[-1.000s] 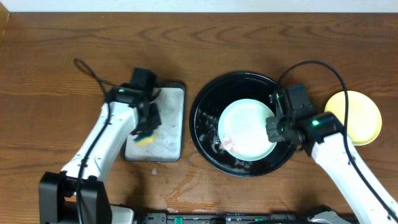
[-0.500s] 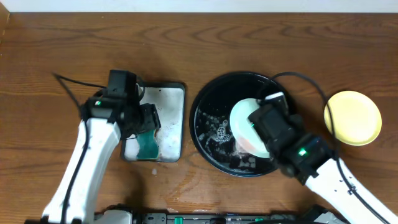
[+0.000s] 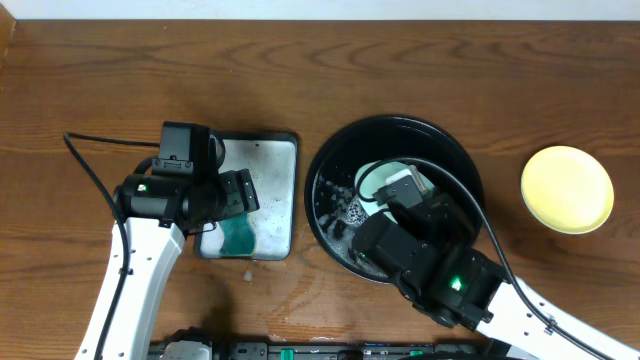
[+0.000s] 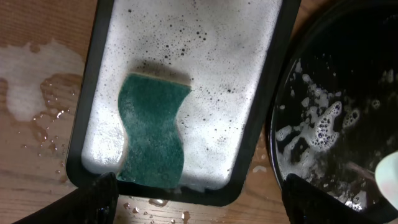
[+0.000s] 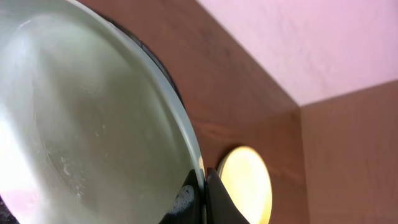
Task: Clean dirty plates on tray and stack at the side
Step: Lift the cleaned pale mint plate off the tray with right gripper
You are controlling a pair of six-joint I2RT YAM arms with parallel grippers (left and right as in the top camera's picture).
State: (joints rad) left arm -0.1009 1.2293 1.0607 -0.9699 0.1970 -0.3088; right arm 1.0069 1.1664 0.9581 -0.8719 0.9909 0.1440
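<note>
Pale plate [image 5: 93, 124] fills the frame's left, its rim pinched by the right gripper [image 5: 202, 196]; left gripper [image 4: 205, 199] spread wide above the sponge [image 4: 152, 134].

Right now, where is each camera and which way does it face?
Overhead: above the table, facing straight down; both arms show.
Left wrist: down onto the green sponge in the grey tray; fingertips at bottom corners.
Right wrist: along the gripped pale plate toward the yellow plate; fingertips on its rim.
Shared: overhead also shows the yellow plate.

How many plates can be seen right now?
2: yellow plate on the table at right; pale plate over the black tray. Others may hide under the right arm.
</note>
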